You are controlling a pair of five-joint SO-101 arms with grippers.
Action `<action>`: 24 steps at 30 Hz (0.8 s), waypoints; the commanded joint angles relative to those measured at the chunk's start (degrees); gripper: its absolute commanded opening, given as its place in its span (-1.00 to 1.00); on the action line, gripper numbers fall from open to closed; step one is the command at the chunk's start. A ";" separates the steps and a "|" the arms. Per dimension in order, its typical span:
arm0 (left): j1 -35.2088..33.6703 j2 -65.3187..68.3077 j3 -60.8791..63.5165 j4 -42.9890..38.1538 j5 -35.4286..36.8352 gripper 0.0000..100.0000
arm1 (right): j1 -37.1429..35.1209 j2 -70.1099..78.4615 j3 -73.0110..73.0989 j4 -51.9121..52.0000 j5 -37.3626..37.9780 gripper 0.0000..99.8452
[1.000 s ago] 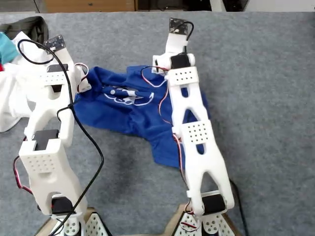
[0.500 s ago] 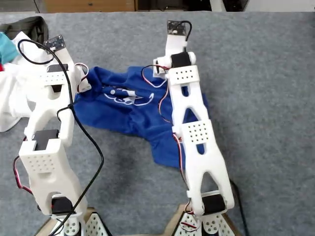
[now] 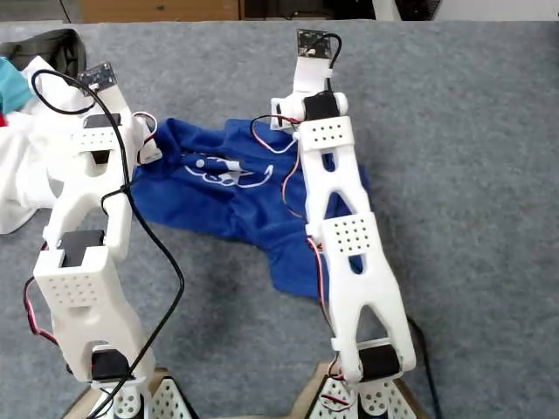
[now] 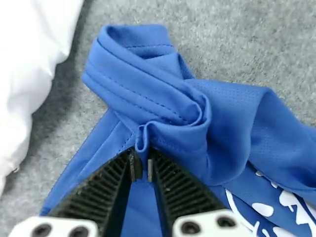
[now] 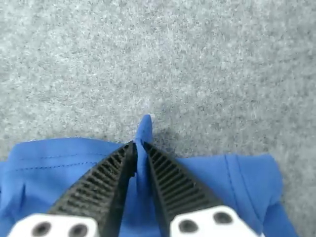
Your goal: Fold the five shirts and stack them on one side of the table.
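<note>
1. Your left gripper (image 4: 140,167): the jaws are almost together, clamped on a thin fold of the blue shirt (image 4: 237,123). The pinch sits just beside a rolled, stitched edge of the cloth.
2. Your right gripper (image 5: 139,148): the jaws are nearly closed on a narrow peak of the same shirt. A small blue tip sticks out past the fingertips, over the grey table (image 5: 222,59).
3. The blue shirt lies crumpled on the table with its white print facing up. It is spread between the two arms, and your right arm reaches across it.
4. A white shirt (image 3: 26,175) lies heaped near the table's left edge, just beside the blue one and partly under your left arm.
5. Teal cloth (image 3: 10,83) and dark cloth (image 3: 48,44) lie at the far left corner.
</note>
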 commanded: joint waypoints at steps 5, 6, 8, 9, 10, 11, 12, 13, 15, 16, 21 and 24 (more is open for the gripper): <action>0.53 -0.57 -0.62 -1.23 -0.26 -0.96 | 2.59 -10.86 -3.47 0.62 0.00 -0.99; 0.53 -0.57 -0.62 -1.67 -0.26 -0.96 | 2.68 -12.09 -3.47 0.97 0.00 -0.99; 0.53 -0.57 -0.18 -2.73 -0.26 -0.96 | 2.77 -14.20 -3.38 1.05 0.00 -0.99; 0.44 -0.57 -0.18 -2.90 -0.26 -0.96 | 2.77 -15.25 -3.38 1.05 0.00 -0.99; 0.44 -0.57 -0.18 -2.90 -0.26 -0.96 | 2.77 -16.22 -3.47 1.14 0.00 -0.99; 0.53 -0.57 -0.18 -2.73 -0.26 -0.96 | 2.77 -17.36 -3.47 1.23 0.00 -0.99; 0.62 -0.57 -0.09 -2.64 -0.26 -0.96 | 2.59 -18.51 -3.47 1.41 0.00 -0.99; 0.62 -0.57 -0.09 -2.64 -0.26 -0.96 | 2.51 -19.82 -3.47 1.49 -0.09 -0.99; 0.53 -0.57 -0.09 -2.64 -0.26 -0.96 | 2.42 -22.37 -3.47 2.81 -1.67 -0.99; 0.44 -0.57 -0.09 -2.64 -0.26 -0.96 | 2.42 -23.78 -3.47 3.60 -2.11 -0.99; 0.09 -1.19 -2.99 -2.73 -0.26 -0.96 | 2.86 -29.93 -3.56 5.54 -2.02 -0.99; -0.09 -1.19 -6.59 -2.73 -0.26 -0.96 | 4.09 -34.24 -3.56 5.10 -1.67 -0.99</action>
